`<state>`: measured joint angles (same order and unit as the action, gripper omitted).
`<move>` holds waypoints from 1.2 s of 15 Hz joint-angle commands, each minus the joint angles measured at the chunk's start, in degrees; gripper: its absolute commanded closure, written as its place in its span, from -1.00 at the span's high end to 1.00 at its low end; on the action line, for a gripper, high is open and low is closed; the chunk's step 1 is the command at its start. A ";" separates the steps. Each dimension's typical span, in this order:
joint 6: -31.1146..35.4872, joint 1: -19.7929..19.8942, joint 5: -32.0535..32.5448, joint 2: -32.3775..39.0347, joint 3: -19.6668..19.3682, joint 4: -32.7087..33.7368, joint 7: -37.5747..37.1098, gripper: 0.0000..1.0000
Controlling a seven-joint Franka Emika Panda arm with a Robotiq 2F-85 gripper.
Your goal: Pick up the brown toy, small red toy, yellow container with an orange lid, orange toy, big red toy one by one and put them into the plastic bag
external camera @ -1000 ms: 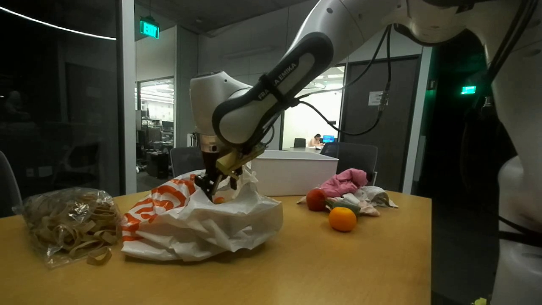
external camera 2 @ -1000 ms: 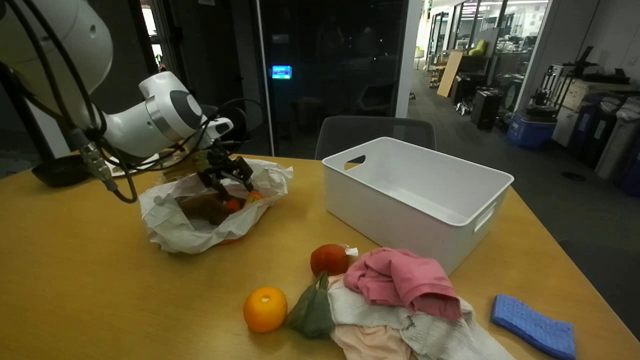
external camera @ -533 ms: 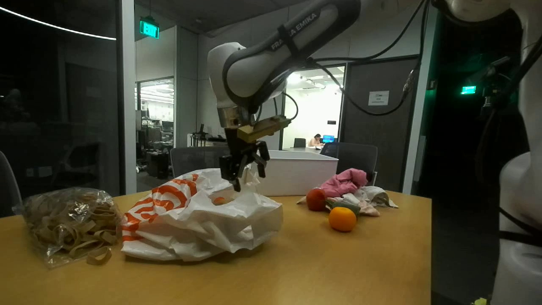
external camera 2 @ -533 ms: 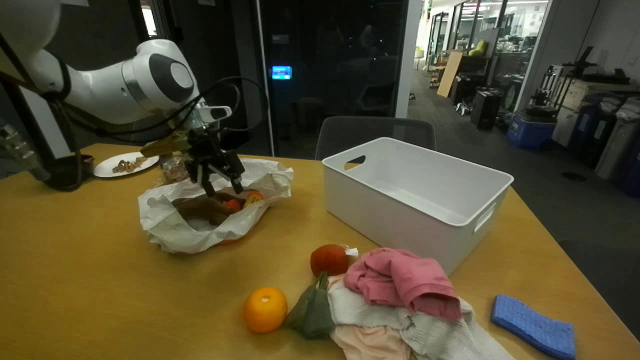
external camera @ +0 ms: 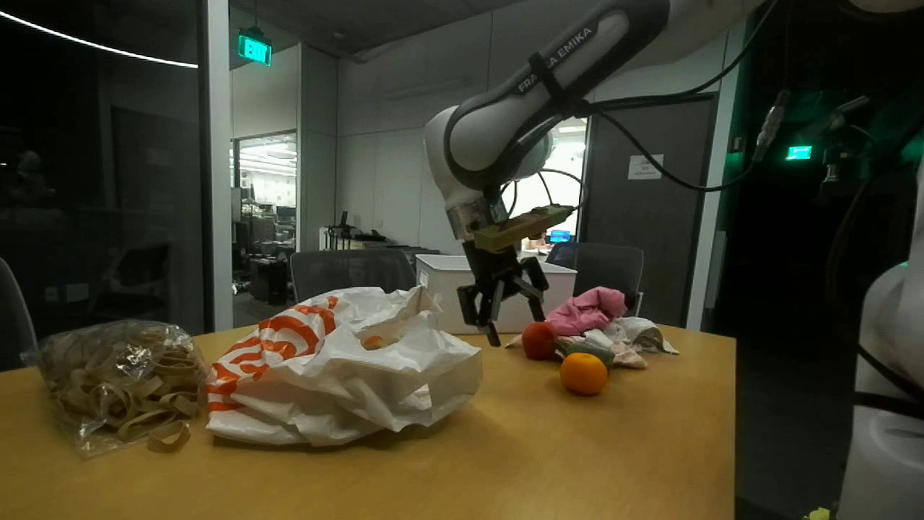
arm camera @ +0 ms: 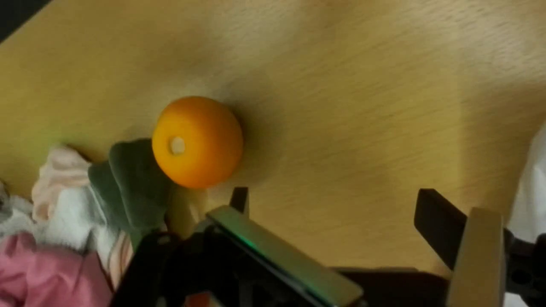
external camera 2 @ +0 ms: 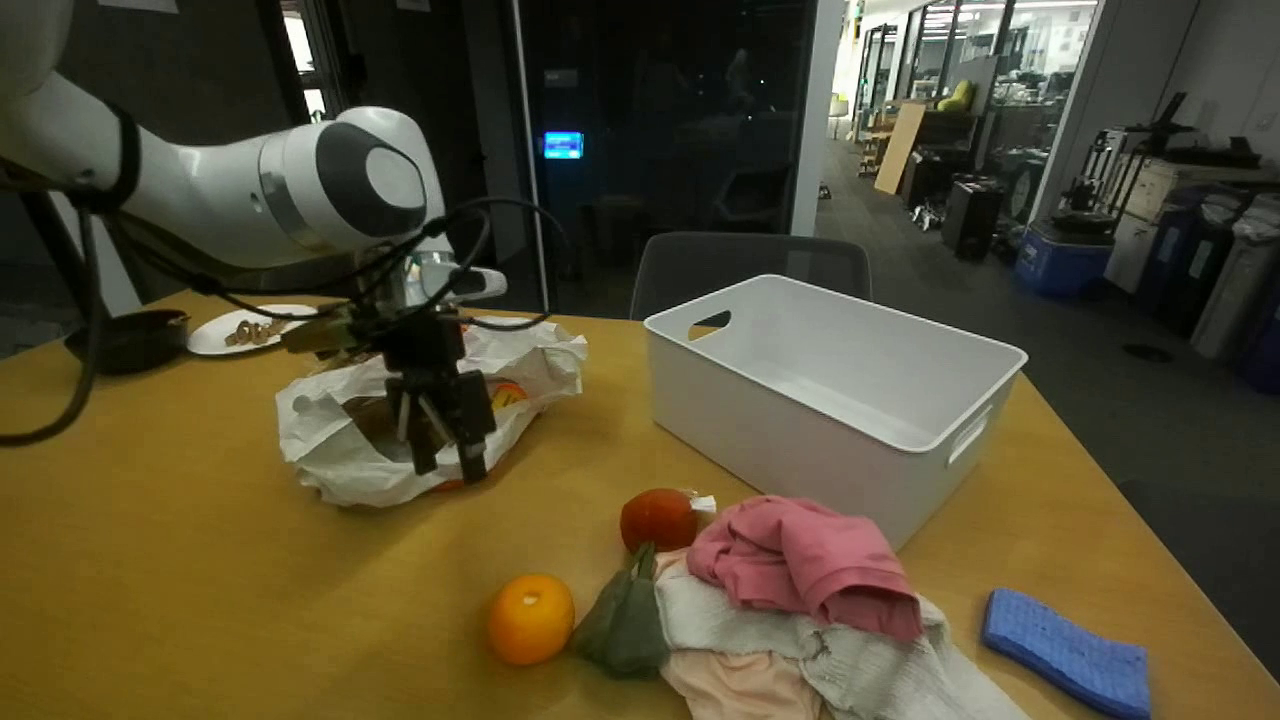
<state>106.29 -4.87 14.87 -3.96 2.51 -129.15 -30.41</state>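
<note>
Plastic bag [external camera: 354, 390]: on the table [external camera: 491, 477], mouth open, orange-red print showing.
Inside the bag: brown toy [external camera 2: 368, 416] and yellow container with an orange lid [external camera 2: 509, 396] — both partly hidden.
Gripper [arm camera: 332, 200]: fingers spread wide — above the table, between the bag and the orange toy [arm camera: 200, 143].
Orange toy: on the table, just beside a green thing [external camera 2: 624, 627].
Round red toy [external camera 2: 657, 521]: on the table, just beside the heap of cloths [external camera 2: 750, 635].

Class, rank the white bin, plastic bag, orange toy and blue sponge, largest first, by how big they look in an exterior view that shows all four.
White bin
Plastic bag, partly hidden behind the gripper
Blue sponge
Orange toy
Nearness may enlarge the last two.
</note>
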 commanded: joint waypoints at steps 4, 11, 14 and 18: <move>4.02 6.83 -0.98 -4.03 -3.41 -11.05 -9.80 1.00; 13.72 10.29 2.10 -2.64 -4.85 -14.26 -15.33 1.00; 14.96 10.81 2.98 -1.54 -4.89 -14.46 -16.91 1.00; 15.34 10.69 5.46 -1.02 -4.83 -14.49 -19.00 0.32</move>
<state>120.04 5.72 18.54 -4.91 -2.28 -143.19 -47.42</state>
